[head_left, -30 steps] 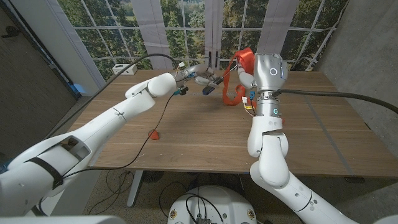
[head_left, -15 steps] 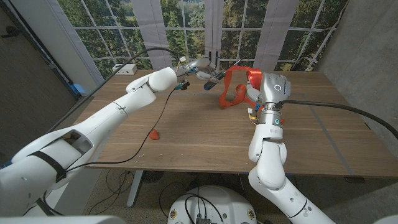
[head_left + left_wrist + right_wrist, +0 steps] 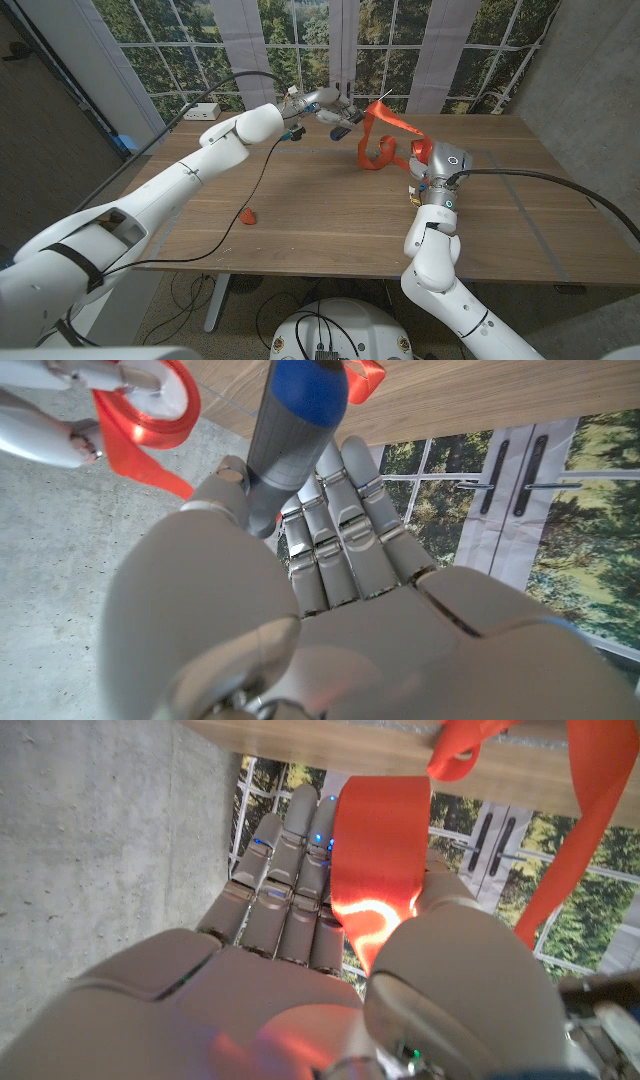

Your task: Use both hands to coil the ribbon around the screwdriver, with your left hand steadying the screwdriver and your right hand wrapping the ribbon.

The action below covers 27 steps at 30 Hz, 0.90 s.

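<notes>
— At the far edge of the bench (image 3: 300,215), item one?

— Screwdriver (image 3: 297,420): grey shaft-like handle with a blue band. Held in the left hand (image 3: 322,101), raised above the bench near the window. In the left wrist view the fingers (image 3: 345,525) lie along the handle with the thumb closed against it from the other side — clamped on the tool.

— Item two?

— Ribbon (image 3: 380,140): orange-red, one length. It runs from the screwdriver's tip down in loose loops toward the right side, hanging just above the bench top. Whether any turn sits tight around the tool, I cannot tell.

— And its other end?

— In the right hand (image 3: 428,160), which is low over the bench on the right, well apart from the left hand. The right wrist view shows a roll of ribbon pressed between the thumb and the straightened fingers (image 3: 285,870) — pinched, not loose.

— Sundries?

— A small red object (image 3: 247,215) on the bench under the left arm; a black cable (image 3: 262,180) trailing beside it; a white box (image 3: 201,111) at the far left corner.
</notes>
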Each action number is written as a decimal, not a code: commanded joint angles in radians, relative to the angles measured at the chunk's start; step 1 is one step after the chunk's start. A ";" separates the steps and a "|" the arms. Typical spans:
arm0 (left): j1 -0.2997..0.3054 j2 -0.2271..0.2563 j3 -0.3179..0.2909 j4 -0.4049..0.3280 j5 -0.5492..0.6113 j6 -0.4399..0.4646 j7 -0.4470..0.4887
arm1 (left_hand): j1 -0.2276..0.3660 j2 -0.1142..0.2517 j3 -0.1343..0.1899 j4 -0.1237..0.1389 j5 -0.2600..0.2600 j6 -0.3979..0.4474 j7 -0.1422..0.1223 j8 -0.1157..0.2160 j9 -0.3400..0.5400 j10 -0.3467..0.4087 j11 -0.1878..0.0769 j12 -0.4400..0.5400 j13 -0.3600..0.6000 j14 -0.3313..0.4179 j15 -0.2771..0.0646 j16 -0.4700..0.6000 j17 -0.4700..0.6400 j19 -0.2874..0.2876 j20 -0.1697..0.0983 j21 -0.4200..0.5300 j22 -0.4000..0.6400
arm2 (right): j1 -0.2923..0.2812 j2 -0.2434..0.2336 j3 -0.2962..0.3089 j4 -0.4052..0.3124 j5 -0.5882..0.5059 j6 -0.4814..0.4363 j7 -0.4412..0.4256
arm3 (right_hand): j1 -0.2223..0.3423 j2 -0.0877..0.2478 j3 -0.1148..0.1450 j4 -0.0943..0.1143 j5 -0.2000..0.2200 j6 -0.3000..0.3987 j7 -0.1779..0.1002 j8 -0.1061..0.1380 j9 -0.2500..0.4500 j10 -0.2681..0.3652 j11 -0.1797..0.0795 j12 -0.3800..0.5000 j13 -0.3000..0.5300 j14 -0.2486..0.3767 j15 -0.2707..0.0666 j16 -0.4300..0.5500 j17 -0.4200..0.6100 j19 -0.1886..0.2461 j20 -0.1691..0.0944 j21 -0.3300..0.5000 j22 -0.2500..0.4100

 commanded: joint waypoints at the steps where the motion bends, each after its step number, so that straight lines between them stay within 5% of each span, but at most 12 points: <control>1: 0.017 0.015 -0.018 -0.010 -0.095 -0.064 -0.080 | 0.132 0.128 0.059 -0.024 0.000 0.027 -0.016 -0.003 0.007 0.088 -0.084 -0.003 0.005 0.171 -0.171 0.001 0.002 -0.002 -0.068 0.007 0.002 | 0.156 -0.061 -0.069 0.137 0.154 -0.044 -0.023 | 0.156 0.141 0.029 -0.018 0.007 0.101 -0.080 0.017 0.013 0.030 -0.026 0.005 0.005 0.082 -0.094 -0.003 0.005 -0.002 0.004 0.007 0.002; 10: -0.001 0.026 -0.007 -0.003 -0.144 -0.111 -0.186 | 0.132 0.128 0.060 -0.025 0.000 0.030 -0.015 -0.007 0.006 0.089 -0.079 -0.005 0.005 0.169 -0.171 0.000 0.002 -0.002 -0.067 0.008 0.002 | 0.314 -0.121 -0.179 0.226 0.209 -0.036 0.009 | 0.155 0.141 0.029 -0.018 0.007 0.102 -0.080 0.017 0.012 0.032 -0.026 0.005 0.004 0.083 -0.096 -0.005 0.006 -0.003 0.003 0.008 0.002; 27: -0.023 0.041 0.002 0.015 -0.251 -0.137 -0.357 | 0.130 0.127 0.063 -0.025 0.000 0.033 -0.016 -0.012 0.010 0.089 -0.075 -0.008 0.008 0.170 -0.171 0.001 0.003 -0.005 -0.066 0.010 0.002 | 0.483 -0.195 -0.287 0.278 0.276 0.015 0.050 | 0.152 0.141 0.030 -0.016 0.007 0.104 -0.084 0.016 0.008 0.029 -0.025 0.004 0.006 0.081 -0.101 -0.009 0.009 -0.009 0.000 0.006 0.002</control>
